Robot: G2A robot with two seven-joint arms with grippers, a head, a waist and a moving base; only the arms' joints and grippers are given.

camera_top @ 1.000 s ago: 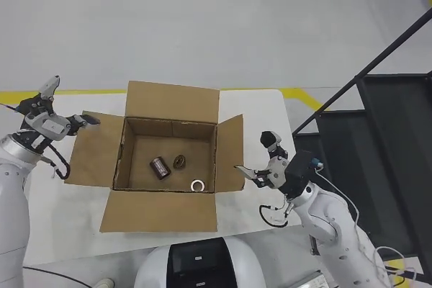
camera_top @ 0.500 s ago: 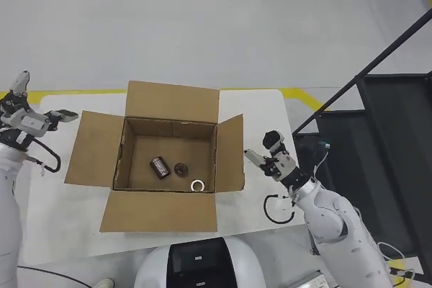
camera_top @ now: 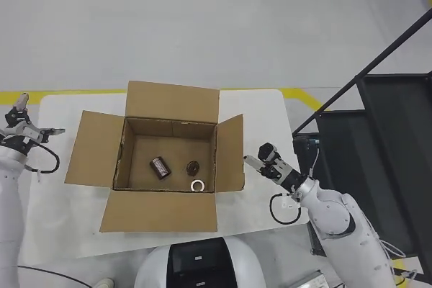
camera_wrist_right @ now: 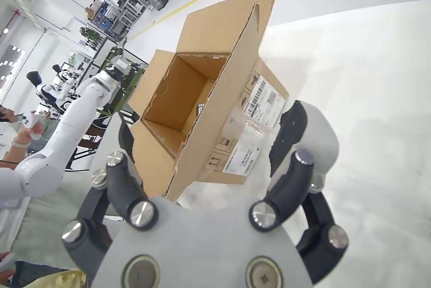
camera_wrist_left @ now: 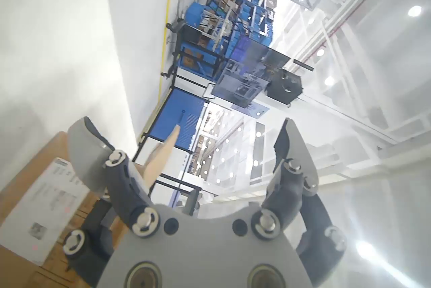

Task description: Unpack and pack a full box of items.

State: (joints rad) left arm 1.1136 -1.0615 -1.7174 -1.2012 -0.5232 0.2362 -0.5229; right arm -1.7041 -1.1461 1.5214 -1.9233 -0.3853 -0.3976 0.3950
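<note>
3 things lie in the open cardboard box [camera_top: 171, 129]: nearest me a white ring [camera_top: 198, 186] by the front wall, behind it a dark can [camera_top: 159, 167] and a small dark round piece [camera_top: 193, 168]. my right gripper [camera_top: 259, 156] hangs spread wide beside the right flap; farther off, my left gripper [camera_top: 37, 117], also wide, is near the left flap.

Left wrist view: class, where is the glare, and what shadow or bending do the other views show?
Left wrist view: ceiling lamps flare white past the open left tool. Top view: soft shade inside the brown cardboard box. Right wrist view: the far edge of the white table bows.
</note>
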